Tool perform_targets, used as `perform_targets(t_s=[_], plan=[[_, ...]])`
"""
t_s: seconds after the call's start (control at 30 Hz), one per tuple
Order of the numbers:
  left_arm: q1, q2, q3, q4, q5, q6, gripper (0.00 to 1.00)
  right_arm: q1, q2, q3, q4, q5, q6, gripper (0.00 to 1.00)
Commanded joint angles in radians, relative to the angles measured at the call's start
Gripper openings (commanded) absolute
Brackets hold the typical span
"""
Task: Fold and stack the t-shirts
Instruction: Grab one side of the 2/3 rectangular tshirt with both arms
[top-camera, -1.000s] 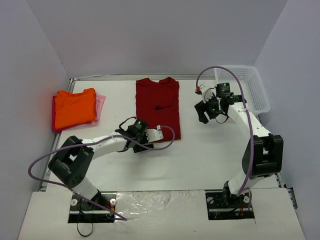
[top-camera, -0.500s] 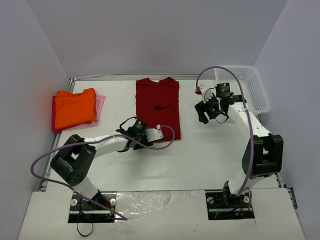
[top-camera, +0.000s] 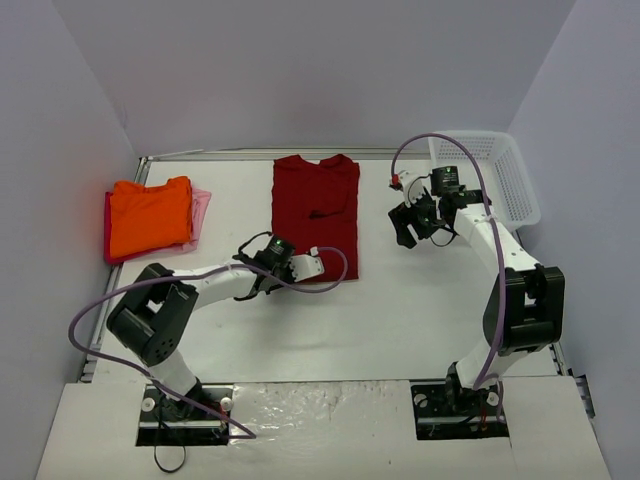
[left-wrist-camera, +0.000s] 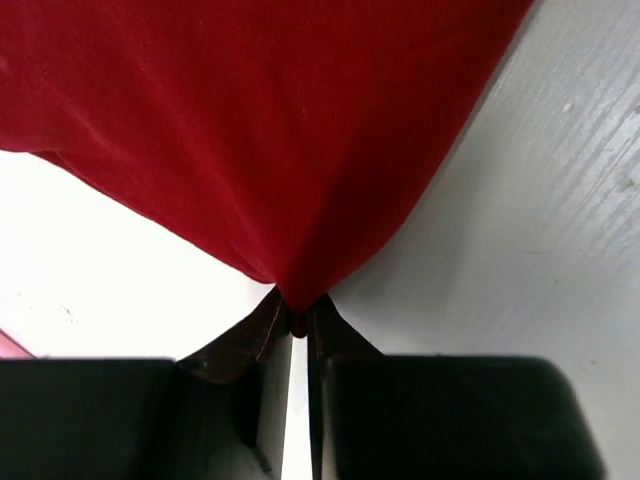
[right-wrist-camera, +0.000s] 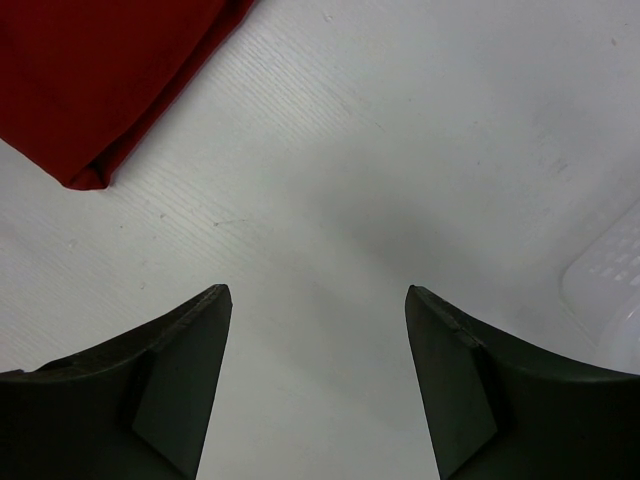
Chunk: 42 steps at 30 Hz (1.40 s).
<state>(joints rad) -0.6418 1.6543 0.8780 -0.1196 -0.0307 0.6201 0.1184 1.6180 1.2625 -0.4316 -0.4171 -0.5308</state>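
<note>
A dark red t-shirt (top-camera: 318, 205) lies folded lengthwise in the middle of the table. My left gripper (top-camera: 283, 262) is at its near left corner, and in the left wrist view that gripper (left-wrist-camera: 297, 318) is shut on a pinched point of the dark red cloth (left-wrist-camera: 260, 120). An orange t-shirt (top-camera: 150, 215) lies folded at the far left on top of a pale pink t-shirt (top-camera: 201, 210). My right gripper (top-camera: 408, 222) hovers open just right of the red shirt. In the right wrist view it (right-wrist-camera: 318, 292) holds nothing, and a corner of the red shirt (right-wrist-camera: 90, 80) shows at upper left.
A white mesh basket (top-camera: 500, 175) stands at the back right, and its edge (right-wrist-camera: 610, 300) shows in the right wrist view. Purple cables loop from both arms. Grey walls close in the table on three sides.
My left gripper has shut on the near left corner of the dark red t-shirt, and the left arm has shifted a little. The right arm has not moved.
</note>
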Motion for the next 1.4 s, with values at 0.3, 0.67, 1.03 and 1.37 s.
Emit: perform_targets(t_s=[0.3,0.67,1.03,1.37], plan=[[0.128,-0.065,0.09,-0.186,0.341,-0.065,0.02,0.03,-0.015,0.041,-0.105,-0.114,-0.069,0.66],[0.263,-0.001,0.193,-0.376,0.606,-0.046,0.02,0.147,-0.127,-0.064,-0.105,-0.152,-0.164,0.68],[0.3,0.082,0.257,-0.496,0.689,0.006,0.02,0.254,-0.181,-0.178,-0.101,-0.193,-0.308,0.62],[0.307,0.119,0.272,-0.519,0.696,0.016,0.02,0.334,-0.144,-0.227,-0.015,-0.158,-0.359,0.56]])
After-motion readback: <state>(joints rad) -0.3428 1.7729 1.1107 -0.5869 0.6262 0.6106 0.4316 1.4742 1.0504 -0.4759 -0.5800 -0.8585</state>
